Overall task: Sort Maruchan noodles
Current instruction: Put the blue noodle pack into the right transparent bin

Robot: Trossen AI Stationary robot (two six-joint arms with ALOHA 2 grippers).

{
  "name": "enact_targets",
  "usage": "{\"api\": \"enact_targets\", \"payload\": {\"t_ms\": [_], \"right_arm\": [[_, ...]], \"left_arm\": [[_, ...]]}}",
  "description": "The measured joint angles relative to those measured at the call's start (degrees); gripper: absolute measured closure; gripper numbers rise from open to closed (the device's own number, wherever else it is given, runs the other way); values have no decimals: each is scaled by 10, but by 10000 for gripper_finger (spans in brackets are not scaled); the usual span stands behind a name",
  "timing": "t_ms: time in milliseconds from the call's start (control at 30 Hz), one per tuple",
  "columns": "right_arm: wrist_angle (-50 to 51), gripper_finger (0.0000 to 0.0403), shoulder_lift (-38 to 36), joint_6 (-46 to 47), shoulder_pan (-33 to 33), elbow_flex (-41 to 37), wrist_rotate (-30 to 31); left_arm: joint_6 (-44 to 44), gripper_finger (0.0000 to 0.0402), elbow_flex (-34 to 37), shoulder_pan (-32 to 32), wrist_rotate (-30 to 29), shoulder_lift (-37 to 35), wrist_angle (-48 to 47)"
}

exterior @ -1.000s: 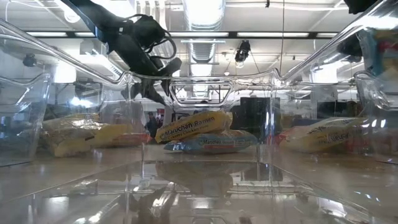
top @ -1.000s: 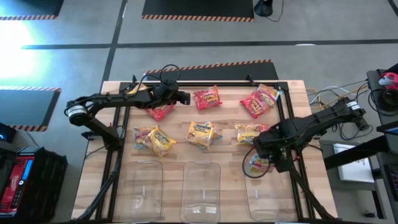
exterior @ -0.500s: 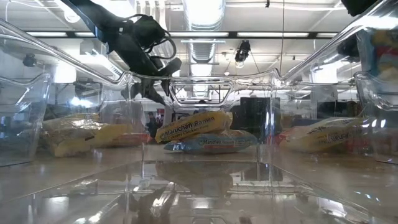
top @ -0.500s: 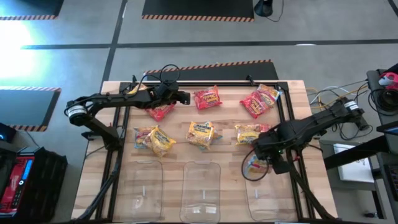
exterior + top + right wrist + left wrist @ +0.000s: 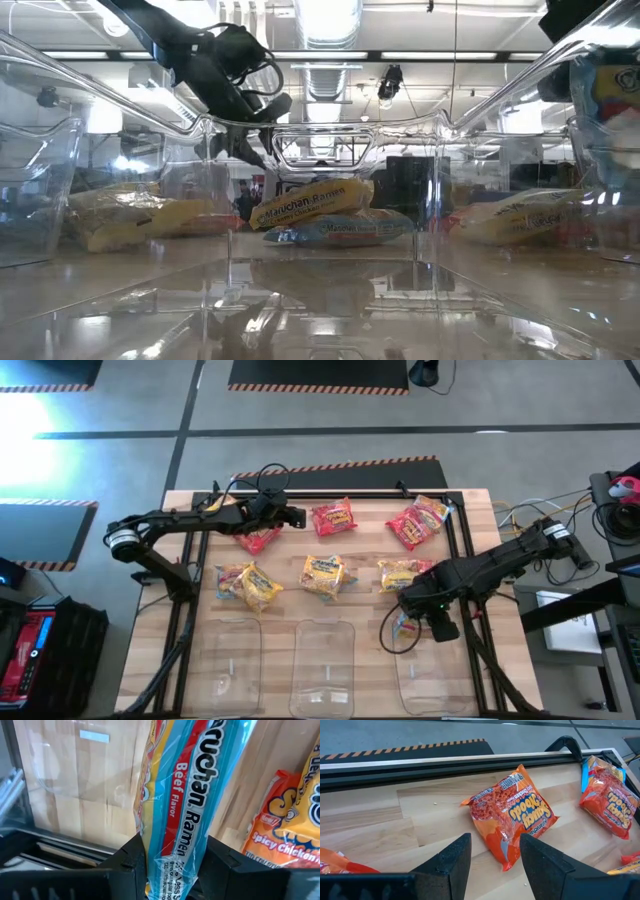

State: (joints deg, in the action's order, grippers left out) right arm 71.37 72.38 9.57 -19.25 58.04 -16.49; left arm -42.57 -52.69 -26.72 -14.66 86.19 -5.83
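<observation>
Red packets (image 5: 333,518) lie flat along the far side of the bench; yellow-orange ones (image 5: 323,574) sit mid-bench, flat too; a light blue beef-flavour packet (image 5: 175,820) hangs upright, pinched in the right claw (image 5: 412,618).

Left arm (image 5: 180,520) extended, fingers (image 5: 450,862) parted, right arm (image 5: 490,568) angled inward, fingers (image 5: 227,862) clamped

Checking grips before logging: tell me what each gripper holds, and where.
Right gripper pinches the beef packet by one end. Left gripper is open, holding nothing.

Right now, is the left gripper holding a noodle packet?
No. In the left wrist view, the left gripper is open and empty above the wood, with a red packet lying ahead of it.
</observation>
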Motion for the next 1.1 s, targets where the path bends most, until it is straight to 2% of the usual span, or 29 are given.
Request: {"api": "enact_targets", "payload": {"t_ms": [500,733,900,1100], "right_arm": [[-20,282,-11,114,0,-2,-2],[-20,277,-11,114,0,-2,-1],[-18,259,-15,85,0,-3,1],[-17,255,-21,54,0,-3,20]], "left_arm": [[0,249,0,0,0,0,0],[0,249,0,0,0,0,0],[-1,249,0,0,0,0,-1],[-2,249,0,0,0,0,-3]]}}
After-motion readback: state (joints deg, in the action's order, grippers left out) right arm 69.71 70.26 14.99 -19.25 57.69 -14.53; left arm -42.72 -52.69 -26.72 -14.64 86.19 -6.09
